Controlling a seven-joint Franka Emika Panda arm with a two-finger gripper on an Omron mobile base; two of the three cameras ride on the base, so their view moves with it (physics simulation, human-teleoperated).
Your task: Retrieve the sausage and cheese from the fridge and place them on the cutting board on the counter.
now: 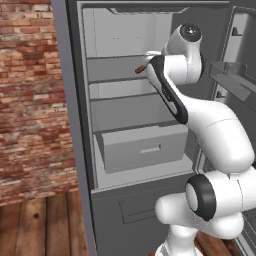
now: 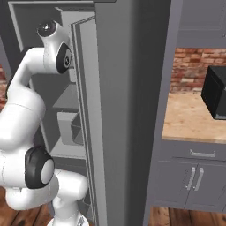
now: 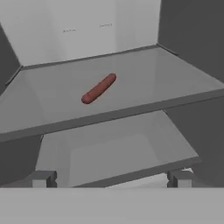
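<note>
The fridge [image 1: 74, 125] stands open with my arm reaching into it. The sausage [image 3: 99, 88], a short reddish-brown cylinder, lies alone on an upper pale grey shelf [image 3: 144, 83], ahead of and above my gripper [image 3: 111, 179]. The gripper is open and nothing is between its fingertips [image 3: 41, 178]. One end of the sausage [image 1: 140, 69] peeks out beside my hand on that shelf. The counter [image 2: 190, 117] lies to the right of the fridge. The cheese and the cutting board are out of view.
A lower shelf [image 3: 118, 153] sits under the sausage's shelf, and a pale drawer [image 1: 142, 147] sticks out below it. The open fridge door [image 2: 119, 110] with its door bin [image 1: 232, 75] stands to my right. A black box [image 2: 216, 92] rests on the counter.
</note>
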